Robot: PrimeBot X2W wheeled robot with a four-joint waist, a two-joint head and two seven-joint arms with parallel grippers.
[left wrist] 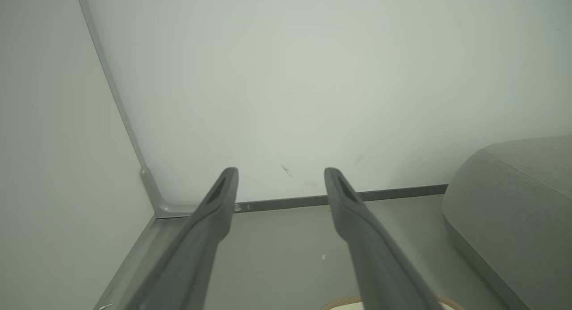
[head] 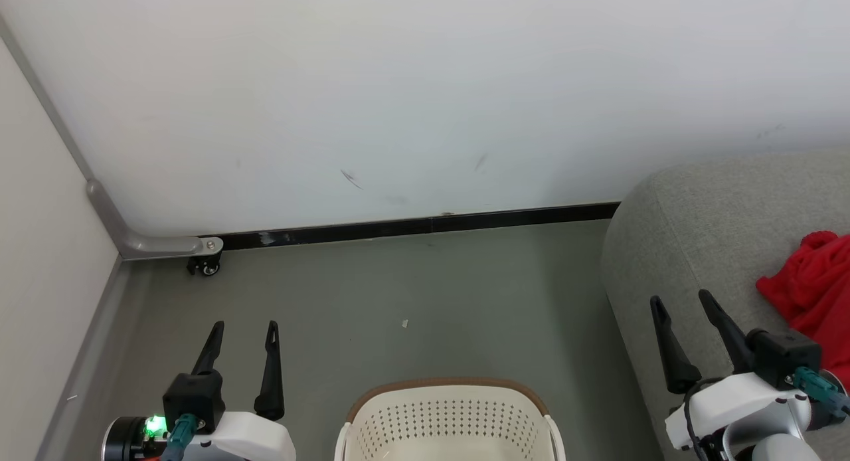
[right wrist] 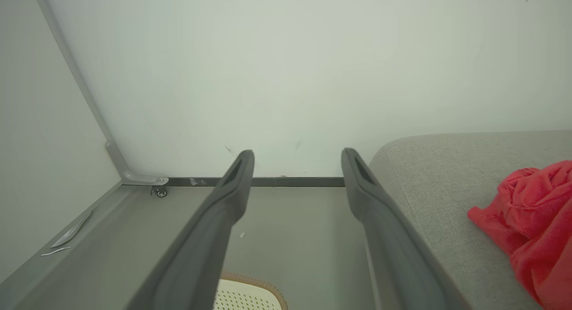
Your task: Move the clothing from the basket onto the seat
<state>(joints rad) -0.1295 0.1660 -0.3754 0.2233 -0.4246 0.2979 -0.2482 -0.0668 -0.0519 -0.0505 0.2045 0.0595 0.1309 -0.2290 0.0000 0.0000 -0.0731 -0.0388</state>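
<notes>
The left jaws stand wide open and hold nothing. Their two dark fingers (head: 270, 368) point away over the grey floor (head: 398, 288), left of the basket (head: 448, 383). The right jaws are spread just as wide and are also empty, with their fingers (head: 671, 355) raised over the near left edge of the seat (head: 697, 248).

The basket, cream plastic with a perforated wall and a brown rim, sits on the floor at the near edge of the head view, between the two arms. Only its far part is in the picture. In the right wrist view its rim (right wrist: 246, 296) shows low between the fingers.

The red clothing (head: 813, 281) lies crumpled on top of the light-grey seat at the far right, cut off by the picture's edge. It is just right of the right jaws and not between their fingers. The right wrist view shows the same heap (right wrist: 536, 211) resting on the upholstery (right wrist: 447, 180).

Beyond the floor a black skirting strip (head: 431, 225) runs along the foot of the pale wall (head: 398, 82). A small castor (head: 209, 267) sits in the far left corner.
</notes>
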